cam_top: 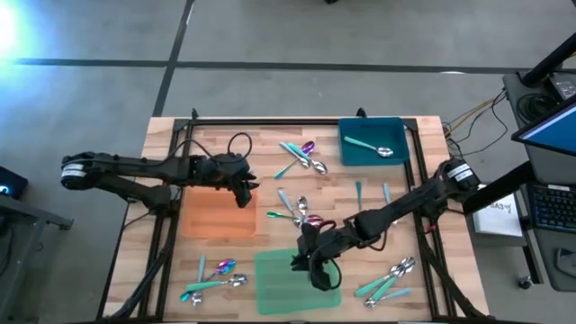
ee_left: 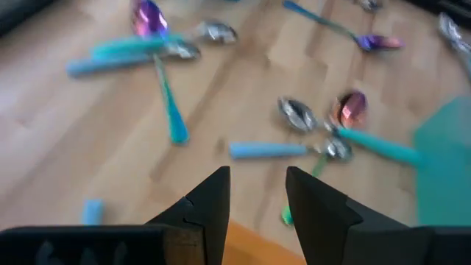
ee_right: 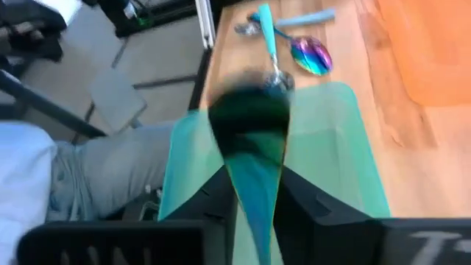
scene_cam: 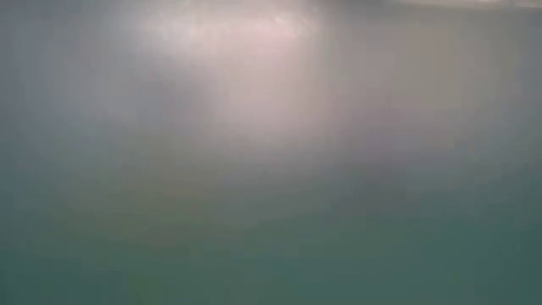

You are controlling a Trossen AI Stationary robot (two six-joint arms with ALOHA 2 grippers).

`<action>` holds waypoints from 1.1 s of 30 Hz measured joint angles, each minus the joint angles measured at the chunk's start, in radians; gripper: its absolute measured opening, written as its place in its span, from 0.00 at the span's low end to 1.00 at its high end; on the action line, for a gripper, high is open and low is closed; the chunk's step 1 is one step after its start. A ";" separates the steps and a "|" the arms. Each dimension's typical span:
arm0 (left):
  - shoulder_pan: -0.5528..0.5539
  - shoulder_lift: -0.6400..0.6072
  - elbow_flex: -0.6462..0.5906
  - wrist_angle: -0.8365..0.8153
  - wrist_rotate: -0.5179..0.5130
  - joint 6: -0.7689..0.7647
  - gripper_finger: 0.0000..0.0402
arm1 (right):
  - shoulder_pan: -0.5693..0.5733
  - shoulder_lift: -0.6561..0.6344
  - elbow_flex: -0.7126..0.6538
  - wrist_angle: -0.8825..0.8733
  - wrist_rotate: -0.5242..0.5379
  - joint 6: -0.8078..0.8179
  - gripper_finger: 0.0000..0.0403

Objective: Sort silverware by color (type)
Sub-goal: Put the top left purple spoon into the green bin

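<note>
Right gripper (ee_right: pixel 254 199), fingers narrow around a teal spoon (ee_right: pixel 254 158), over the green mat (cam_top: pixel 292 283) near the table's front edge: release low, handle flat; left gripper (ee_left: pixel 257 193) empty, fingers narrowly apart.

The counter (cam_top: pixel 216 135) fills the middle of the high view. A bin (cam_top: pixel 360 155) sits at its upper right with 1 spoon (cam_top: pixel 371 145) inside. 2 mats lie on the counter: one mat (cam_top: pixel 216 216) at centre left, the other mat (cam_top: pixel 279 286) at lower centre. Silverware lies in groups: a cluster (cam_top: pixel 301 156) left of the bin, a cluster (cam_top: pixel 297 211) at the centre between the mats, a cluster (cam_top: pixel 214 277) at lower left beside the lower mat, and a cluster (cam_top: pixel 389 279) at lower right. The left pincer (cam_top: pixel 245 191) hangs over the upper right corner of the centre-left mat. The right pincer (cam_top: pixel 310 263) hangs over the lower mat's upper right part with a utensil (ee_right: pixel 254 147) between its fingers.
</note>
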 joint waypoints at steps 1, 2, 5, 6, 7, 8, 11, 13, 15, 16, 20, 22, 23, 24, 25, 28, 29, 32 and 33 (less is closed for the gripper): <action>0.000 -0.005 0.000 -0.026 0.021 -0.006 0.29 | 0.000 -0.008 0.008 -0.007 0.001 0.000 0.19; 0.000 -0.007 -0.001 -0.028 0.042 -0.008 0.29 | 0.000 -0.019 0.009 -0.020 0.001 -0.001 0.21; 0.000 -0.022 -0.001 -0.062 0.070 -0.009 0.29 | 0.000 -0.040 0.008 -0.052 0.004 -0.001 0.25; 0.000 -0.025 -0.001 -0.064 0.070 -0.011 0.29 | 0.000 -0.048 0.009 -0.082 0.004 -0.001 0.27; 0.000 -0.030 0.000 -0.064 0.072 -0.014 0.29 | -0.003 -0.053 0.006 -0.113 0.005 -0.002 0.28; 0.000 -0.038 0.000 -0.086 0.074 -0.022 0.29 | -0.008 -0.059 0.005 -0.134 0.004 0.000 0.29; 0.000 -0.050 0.000 -0.107 0.074 -0.045 0.29 | -0.023 -0.088 0.006 -0.234 0.007 0.017 0.31; 0.000 -0.057 -0.001 -0.127 0.075 -0.060 0.29 | -0.038 -0.103 0.009 -0.284 0.008 0.053 0.31; 0.000 -0.058 0.000 -0.113 0.075 -0.067 0.29 | -0.050 -0.120 0.006 -0.403 0.014 0.106 0.31; 0.000 -0.059 0.000 -0.122 0.076 -0.069 0.29 | -0.057 -0.125 0.005 -0.457 0.015 0.136 0.31; 0.000 -0.054 0.000 -0.119 0.076 -0.071 0.29 | -0.065 -0.143 0.006 -0.735 0.063 0.269 0.30; 0.000 -0.049 0.000 -0.117 0.076 -0.071 0.29 | -0.064 -0.145 0.006 -0.895 0.092 0.348 0.30; 0.000 -0.048 0.000 -0.113 0.076 -0.070 0.29 | -0.064 -0.145 0.000 -0.972 0.100 0.390 0.29; 0.000 -0.048 0.000 -0.120 0.076 -0.065 0.29 | -0.064 -0.144 -0.009 -1.036 0.109 0.430 0.29; 0.000 -0.048 0.000 -0.124 0.076 -0.060 0.29 | -0.064 -0.144 -0.018 -1.080 0.111 0.467 0.29; 0.000 -0.045 0.000 -0.113 0.076 -0.054 0.29 | -0.064 -0.146 -0.062 -1.211 0.117 0.553 0.29; 0.000 -0.045 0.000 -0.116 0.075 -0.052 0.29 | -0.064 -0.148 -0.079 -1.234 0.127 0.578 0.29; 0.000 -0.043 0.000 -0.102 0.073 -0.026 0.29 | -0.067 -0.156 -0.143 -1.263 0.134 0.639 0.29; 0.000 -0.043 0.000 -0.104 0.072 -0.019 0.29 | -0.069 -0.159 -0.169 -1.269 0.130 0.652 0.29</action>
